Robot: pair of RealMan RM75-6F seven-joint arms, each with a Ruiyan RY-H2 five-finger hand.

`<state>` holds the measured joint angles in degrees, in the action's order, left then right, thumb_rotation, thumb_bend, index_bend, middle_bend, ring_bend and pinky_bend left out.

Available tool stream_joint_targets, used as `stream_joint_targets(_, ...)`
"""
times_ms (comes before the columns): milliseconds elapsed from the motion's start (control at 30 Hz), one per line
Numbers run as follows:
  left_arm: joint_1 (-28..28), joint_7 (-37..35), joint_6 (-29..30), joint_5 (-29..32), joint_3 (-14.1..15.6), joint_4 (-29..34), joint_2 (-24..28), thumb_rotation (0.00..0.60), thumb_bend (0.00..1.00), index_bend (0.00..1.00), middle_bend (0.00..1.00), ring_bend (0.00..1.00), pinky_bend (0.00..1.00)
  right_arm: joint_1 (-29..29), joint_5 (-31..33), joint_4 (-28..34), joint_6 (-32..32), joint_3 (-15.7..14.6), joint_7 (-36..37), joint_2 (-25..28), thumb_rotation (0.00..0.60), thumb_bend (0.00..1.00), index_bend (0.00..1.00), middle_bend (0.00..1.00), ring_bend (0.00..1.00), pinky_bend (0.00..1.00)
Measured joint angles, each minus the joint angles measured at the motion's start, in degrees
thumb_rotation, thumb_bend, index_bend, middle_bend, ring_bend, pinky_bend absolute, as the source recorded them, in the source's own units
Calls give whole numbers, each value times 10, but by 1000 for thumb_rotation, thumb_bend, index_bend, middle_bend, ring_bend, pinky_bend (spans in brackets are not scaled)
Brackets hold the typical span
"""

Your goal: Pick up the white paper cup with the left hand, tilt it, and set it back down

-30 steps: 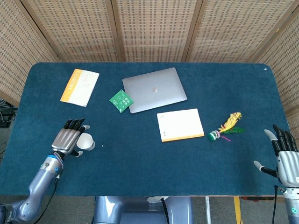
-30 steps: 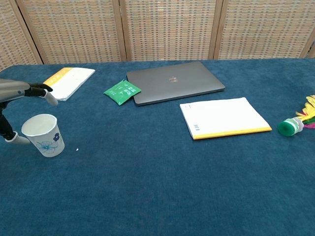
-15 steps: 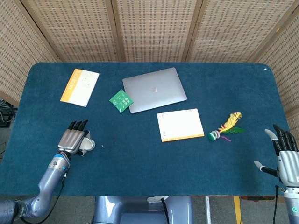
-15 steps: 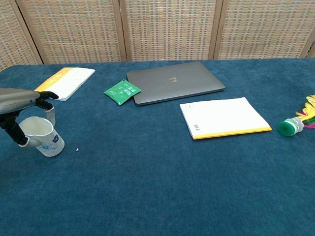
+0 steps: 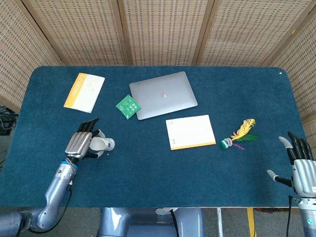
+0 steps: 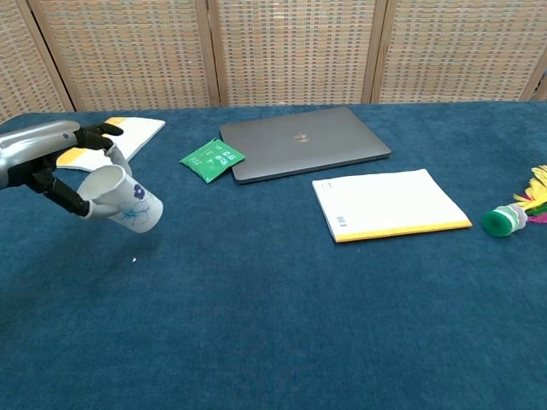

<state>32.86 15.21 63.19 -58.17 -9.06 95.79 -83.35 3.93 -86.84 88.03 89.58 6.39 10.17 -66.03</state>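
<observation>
White paper cup (image 6: 122,201) is lifted off the table (image 6: 273,325) near its left edge, tipped so its base points right, gripped by the left hand (image 6: 53,162) with fingers curled around the rim end. Far right, the right hand (image 5: 302,168) sits by the table's right edge, fingers spread, holding nothing

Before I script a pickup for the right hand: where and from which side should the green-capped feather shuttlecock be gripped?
Grip the shuttlecock by its green cap end, coming from above; it lies flat on its side, and its feathers fan toward the table's back-right, looking too flimsy to hold.
</observation>
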Motion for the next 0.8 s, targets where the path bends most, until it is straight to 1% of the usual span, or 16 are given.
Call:
stream_joint_targets(67, -2, -54, -5, -19, -3, -29, -23, 600, 247, 407, 0, 0, 0, 0, 0, 0, 0, 0, 0, -1, 600, 148, 0, 0, 0, 0)
stream_joint_targets(167, -4, -110, -25, -36, -5, -75, -53, 600, 247, 408, 0, 0, 0, 1, 0, 0, -2, 0, -1, -1, 600, 148, 0, 0, 0, 0)
stream_joint_targets(267, -4, -130, -43, -51, -3, -108, -69, 600, 248, 408, 0, 0, 0, 1, 2, 0, -4, 0, -4, -2, 600, 147, 0, 0, 0, 0)
stream_joint_targets(333, -5, -132, -46, -58, 0, -119, -72, 600, 247, 407, 0, 0, 0, 1, 2, 0, -5, -1, -5, -2, 600, 147, 0, 0, 0, 0)
stream_joint_targets(433, -7, -126, -50, -59, 5, -126, -65, 600, 241, 413, 0, 0, 0, 2, 0, 1, -5, -2, -5, -3, 600, 147, 0, 0, 0, 0)
stream_joint_targets(533, -8, -105, -52, -53, 8, -126, -54, 600, 221, 395, 0, 0, 0, 2, -3, 3, -5, -3, -5, -3, 600, 147, 0, 0, 0, 0)
stream_joint_targets(633, -8, -72, -56, -37, 12, -122, -40, 600, 204, 357, 0, 0, 0, 2, -7, 5, -4, -4, -6, -3, 600, 147, 0, 0, 0, 0)
stream_joint_targets(800, -4, 0, -68, 7, 19, -103, -16, 600, 204, 308, 0, 0, 0, 1, -9, 5, -1, -5, -1, -2, 600, 146, 0, 0, 0, 0)
